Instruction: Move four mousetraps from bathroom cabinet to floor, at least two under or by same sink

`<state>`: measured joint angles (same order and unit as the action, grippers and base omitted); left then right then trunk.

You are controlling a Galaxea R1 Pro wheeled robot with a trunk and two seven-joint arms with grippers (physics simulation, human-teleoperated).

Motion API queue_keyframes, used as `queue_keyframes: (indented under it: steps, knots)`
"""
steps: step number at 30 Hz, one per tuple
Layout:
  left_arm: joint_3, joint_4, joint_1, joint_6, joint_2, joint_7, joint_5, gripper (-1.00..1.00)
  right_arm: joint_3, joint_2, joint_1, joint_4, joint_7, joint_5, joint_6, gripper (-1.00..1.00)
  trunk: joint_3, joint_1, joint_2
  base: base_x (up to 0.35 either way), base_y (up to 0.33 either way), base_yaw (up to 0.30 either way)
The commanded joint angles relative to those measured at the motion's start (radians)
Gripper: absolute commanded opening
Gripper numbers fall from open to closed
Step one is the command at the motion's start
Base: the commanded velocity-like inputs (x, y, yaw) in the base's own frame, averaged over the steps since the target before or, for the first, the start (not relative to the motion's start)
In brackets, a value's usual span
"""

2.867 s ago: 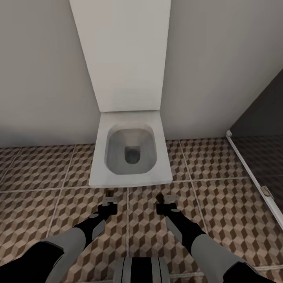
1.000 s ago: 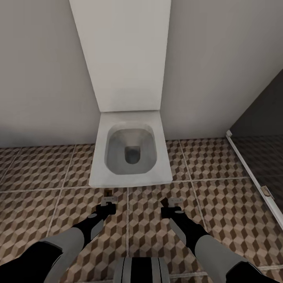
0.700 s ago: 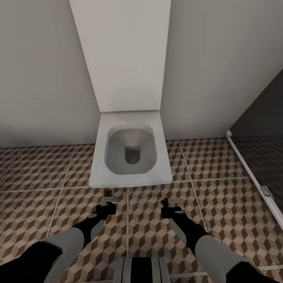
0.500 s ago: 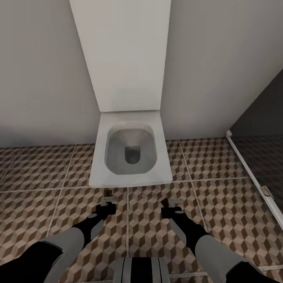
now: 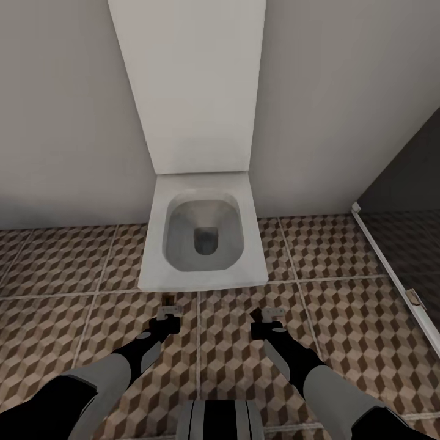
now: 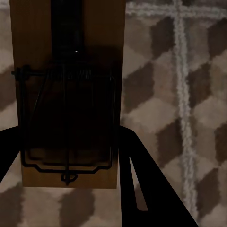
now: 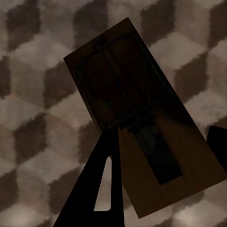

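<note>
Mousetrap (image 6: 71, 94) between left pincer (image 5: 168, 304) fingers, seemingly gripped; tiled floor (image 6: 189, 94) below.

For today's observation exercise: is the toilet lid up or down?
Up. The toilet bowl lies open, and its lid stands raised against the wall.

A white square-edged toilet bowl (image 5: 205, 238) stands at the middle of the head view, open, with a grey inside. Behind it, toward 12 o'clock, a tall white flat panel (image 5: 190, 82) goes up along the plain light-grey wall (image 5: 61, 110). The wall is lit evenly and softly, and there is a light shadow where it meets the floor. The floor of large square tiles with a brown, beige and white cube pattern (image 5: 55, 293) has pale grout lines and covers the lower half of the view. At 3 o'clock, a dark glass panel (image 5: 409, 183) stands on a white strip (image 5: 391, 275) that runs slanted across the tiles.
</note>
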<state>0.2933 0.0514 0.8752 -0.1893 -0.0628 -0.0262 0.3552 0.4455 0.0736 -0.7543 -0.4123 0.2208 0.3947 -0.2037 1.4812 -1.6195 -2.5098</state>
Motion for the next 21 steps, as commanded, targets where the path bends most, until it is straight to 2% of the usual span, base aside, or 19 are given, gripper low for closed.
queue_keyframes:
  steps: [1, 21]
  knots:
    - [0.007, -0.002, 0.001, -0.004, 0.0, 0.0, 0.007, -1.0, 0.009, -0.001, -0.001, -0.002, 0.009, 0.007, -0.005, -1.0, 0.001, 0.0, 0.0, 0.0, 0.0, 0.0]
    - [0.007, -0.001, 0.001, -0.004, 0.0, 0.0, 0.007, -1.0, 0.009, 0.0, 0.0, -0.002, 0.009, 0.008, -0.003, -1.0, 0.001, 0.0, 0.0, 0.0, 0.0, 0.0]
